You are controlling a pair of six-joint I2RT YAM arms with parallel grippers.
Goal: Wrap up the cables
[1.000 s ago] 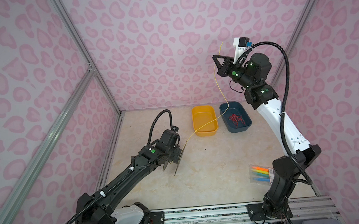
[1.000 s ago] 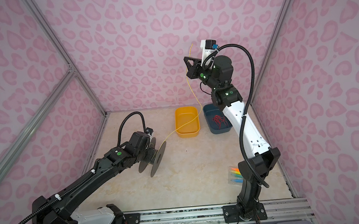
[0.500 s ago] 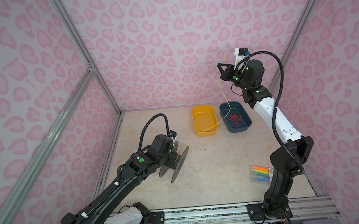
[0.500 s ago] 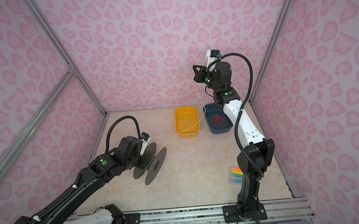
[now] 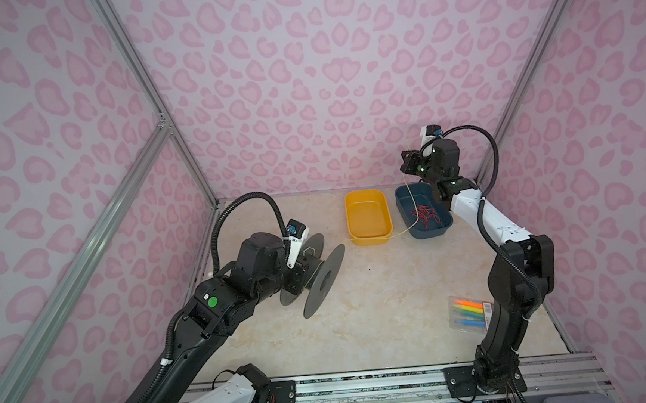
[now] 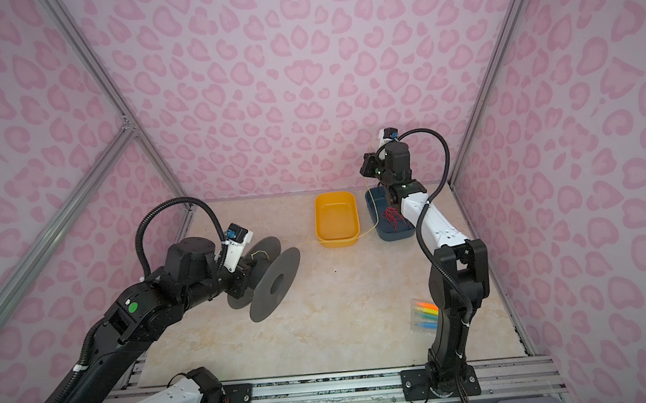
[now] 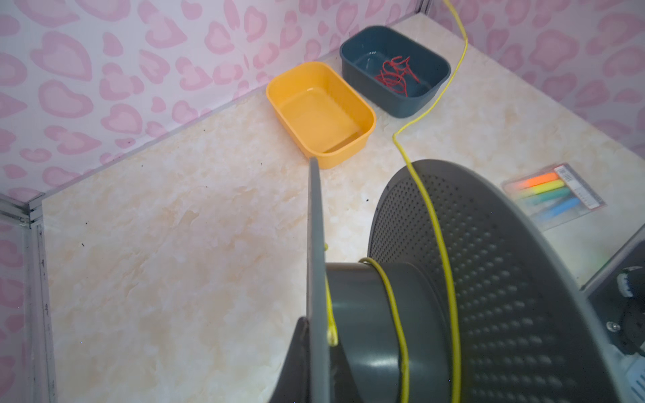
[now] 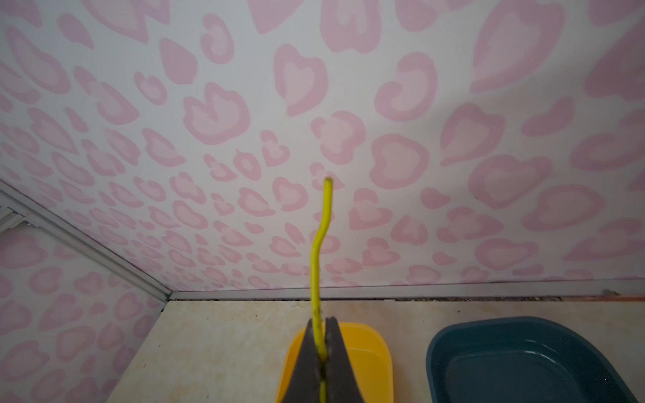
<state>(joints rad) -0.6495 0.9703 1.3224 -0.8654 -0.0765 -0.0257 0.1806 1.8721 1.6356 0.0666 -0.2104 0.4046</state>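
Seemingly light, thin, springy wire (image 8: 316, 272) clenched near free end in right fingers (image 8: 303, 359); left fingers (image 7: 293, 366) clamped on spool (image 7: 352, 314); best held taut, apt to slip.

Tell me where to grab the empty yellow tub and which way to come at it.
Best bet: pinch the yellow tub by its left long wall from straight above, one finger inside, one outside. It stands open and empty, so the thin rim is free. The blue tub sits close on its right and the yellow wire passes its near end, so those sides look crowded.
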